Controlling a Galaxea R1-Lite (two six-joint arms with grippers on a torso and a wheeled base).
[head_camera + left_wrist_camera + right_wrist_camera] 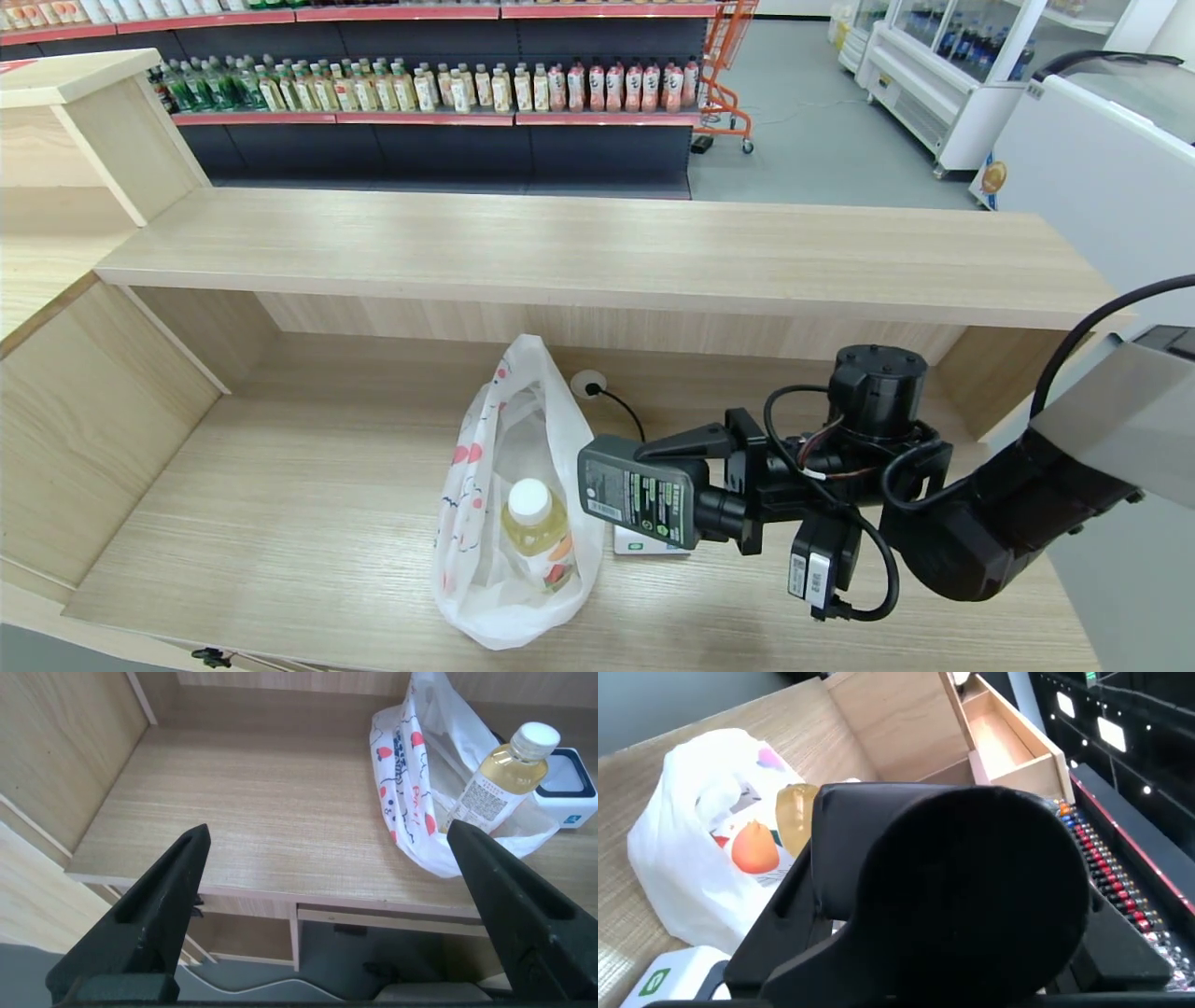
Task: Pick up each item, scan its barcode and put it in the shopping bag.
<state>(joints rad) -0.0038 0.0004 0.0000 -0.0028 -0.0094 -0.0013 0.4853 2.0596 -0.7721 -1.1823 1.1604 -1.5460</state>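
Observation:
A white plastic shopping bag (485, 467) with red and blue prints stands open on the lower counter. Inside it a bottle (537, 527) of pale yellow drink with a white cap stands upright. My right gripper (698, 485) is shut on a dark grey bottle with a printed label, held just right of the bag's mouth. The held bottle looms dark beside the bag (682, 840) in the right wrist view. My left gripper (332, 887) is open and holds nothing, hanging in front of the counter's near edge, well apart from the bag (406, 775) and bottle (500, 779).
A small white box (649, 543) with a green mark lies on the counter under the held bottle, touching the bag's right side. A black cable runs from a round hole (588, 383) in the counter behind the bag. A raised wooden shelf (597, 247) spans the back.

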